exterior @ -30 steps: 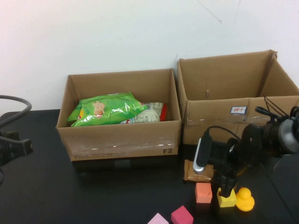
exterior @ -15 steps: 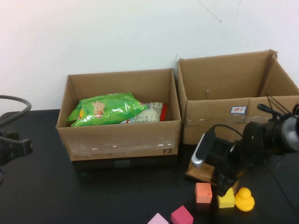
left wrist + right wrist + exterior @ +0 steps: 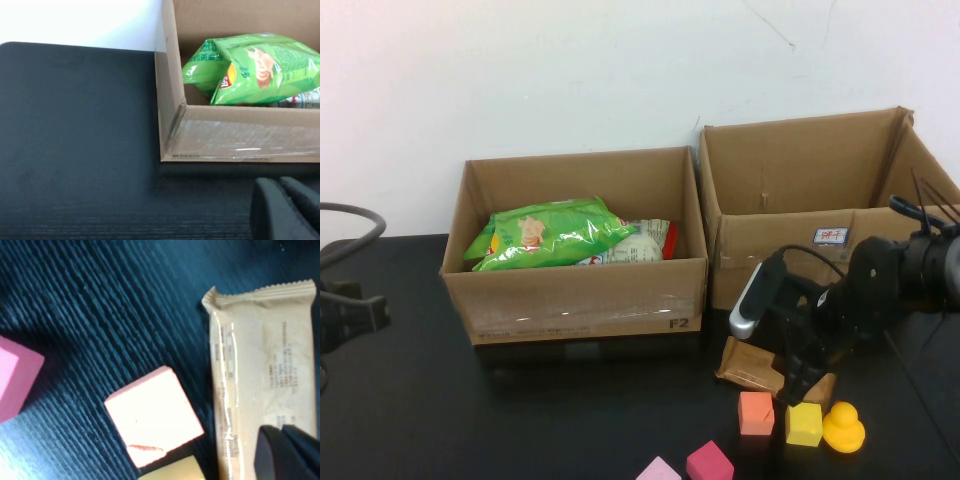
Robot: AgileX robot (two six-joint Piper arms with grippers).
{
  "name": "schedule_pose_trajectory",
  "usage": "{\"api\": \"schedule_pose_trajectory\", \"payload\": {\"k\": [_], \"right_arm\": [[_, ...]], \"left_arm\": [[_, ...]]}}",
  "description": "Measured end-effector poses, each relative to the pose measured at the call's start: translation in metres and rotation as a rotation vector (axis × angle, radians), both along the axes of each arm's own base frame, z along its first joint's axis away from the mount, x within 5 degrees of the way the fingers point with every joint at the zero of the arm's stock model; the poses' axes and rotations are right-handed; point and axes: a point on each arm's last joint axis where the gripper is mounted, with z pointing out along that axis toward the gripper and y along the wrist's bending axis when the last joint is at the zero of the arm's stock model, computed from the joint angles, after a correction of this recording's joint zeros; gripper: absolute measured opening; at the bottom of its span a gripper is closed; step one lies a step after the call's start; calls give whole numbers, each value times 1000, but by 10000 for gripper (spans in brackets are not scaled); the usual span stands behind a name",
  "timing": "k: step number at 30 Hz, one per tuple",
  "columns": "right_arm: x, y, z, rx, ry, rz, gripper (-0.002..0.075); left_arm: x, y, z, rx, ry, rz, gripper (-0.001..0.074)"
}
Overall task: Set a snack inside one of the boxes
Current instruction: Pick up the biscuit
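The brown snack packet (image 3: 752, 364) lies on the table under the shut jaws of the right gripper (image 3: 798, 384), at 6 o'clock of the right-hand cardboard box (image 3: 790, 252). The left gripper (image 3: 287, 212) is seen with jaws pressed together near the left-hand cardboard box (image 3: 575, 300).

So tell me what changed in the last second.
The right gripper closed above the brown snack in front of the right box and the snack turned on the table; it still lies flat. The left gripper stayed shut and parked by the left box. The blocks and duck did not move.
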Motion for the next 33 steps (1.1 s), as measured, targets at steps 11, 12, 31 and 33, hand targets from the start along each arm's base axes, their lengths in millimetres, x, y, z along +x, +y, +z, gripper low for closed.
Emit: {"api": "schedule_pose_trajectory", "payload": {"k": [11, 12, 31, 33], "right_arm": [[5, -1, -29, 12, 15, -130, 552], [6, -1, -31, 14, 12, -140, 581], [5, -3, -54, -2, 36, -167, 483], [6, -2, -54, -1, 37, -168, 483]], "left_arm": [[0, 0, 0, -9, -1, 3, -1], [0, 0, 0, -11, -1, 3, -1], [0, 0, 0, -11, -1, 3, -1], [0, 0, 0, -11, -1, 3, -1]]}}
